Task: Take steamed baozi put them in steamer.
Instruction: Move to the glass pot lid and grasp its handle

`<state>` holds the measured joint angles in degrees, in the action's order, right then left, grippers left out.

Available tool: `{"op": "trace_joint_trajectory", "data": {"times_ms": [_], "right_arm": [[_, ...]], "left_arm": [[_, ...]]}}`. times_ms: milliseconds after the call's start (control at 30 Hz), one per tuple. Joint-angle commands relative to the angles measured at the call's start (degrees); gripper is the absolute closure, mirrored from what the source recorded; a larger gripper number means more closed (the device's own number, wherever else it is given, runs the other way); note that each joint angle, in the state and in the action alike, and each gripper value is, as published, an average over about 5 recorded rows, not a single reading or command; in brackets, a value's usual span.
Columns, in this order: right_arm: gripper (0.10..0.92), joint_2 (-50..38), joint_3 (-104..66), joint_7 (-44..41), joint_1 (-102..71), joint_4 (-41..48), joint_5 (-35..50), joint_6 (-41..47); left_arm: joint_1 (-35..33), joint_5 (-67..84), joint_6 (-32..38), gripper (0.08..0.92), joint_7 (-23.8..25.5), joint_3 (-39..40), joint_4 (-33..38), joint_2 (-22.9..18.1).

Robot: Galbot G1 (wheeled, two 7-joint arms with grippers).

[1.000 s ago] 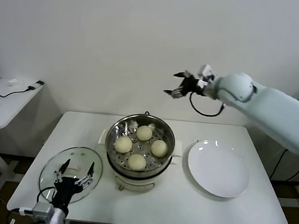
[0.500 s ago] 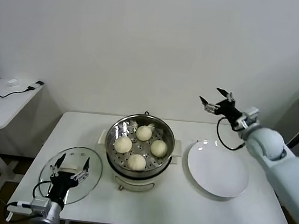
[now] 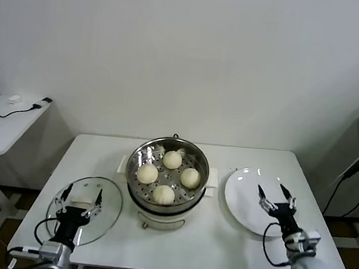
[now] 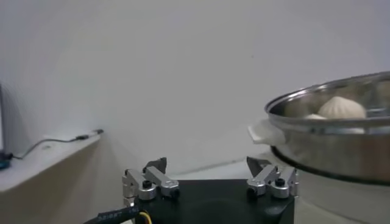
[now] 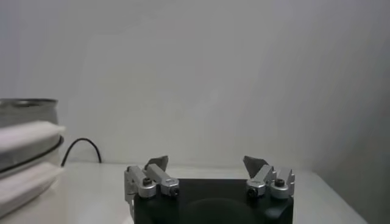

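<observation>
Several cream-white steamed baozi (image 3: 172,160) lie on the perforated tray inside the steel steamer (image 3: 137,197) at the table's middle. Two baozi (image 4: 342,108) show over the steamer's rim (image 4: 329,103) in the left wrist view. My left gripper (image 3: 80,196) hangs open and empty low at the front left, over the glass lid (image 3: 111,198), fingertips pointing away from me (image 4: 207,164). My right gripper (image 3: 276,196) is open and empty low at the front right, over the near edge of the white plate (image 3: 247,191). In its own view (image 5: 206,163) it faces the wall.
The white plate lies bare to the right of the steamer. A steamer handle (image 5: 24,137) and a black cable (image 5: 79,149) show off to one side of the right gripper. A side table (image 3: 5,119) with cables stands off to the left.
The right arm swung from high behind the steamer down to the front right, ending low over the plate's near edge. The left gripper shifted slightly to the left. Both stayed open.
</observation>
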<state>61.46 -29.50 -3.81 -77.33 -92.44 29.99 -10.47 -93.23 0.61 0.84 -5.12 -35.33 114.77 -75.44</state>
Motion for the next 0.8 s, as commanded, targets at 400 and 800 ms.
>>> {"op": "trace_joint_trajectory", "data": {"times_ms": [400,800], "right_arm": [[0.203,10.2,-3.8,5.6,-8.0,-1.4,-8.6,-1.7],[0.203,9.6,-3.5,6.9,-6.0,-1.8,-8.4,-0.2]], "left_arm": [[-0.3,-56.3,13.1,0.177,-17.8,-2.5,-15.9,6.1],[1.5,-74.5,3.5,0.177,-23.0,-0.9,-24.3,2.8]]}}
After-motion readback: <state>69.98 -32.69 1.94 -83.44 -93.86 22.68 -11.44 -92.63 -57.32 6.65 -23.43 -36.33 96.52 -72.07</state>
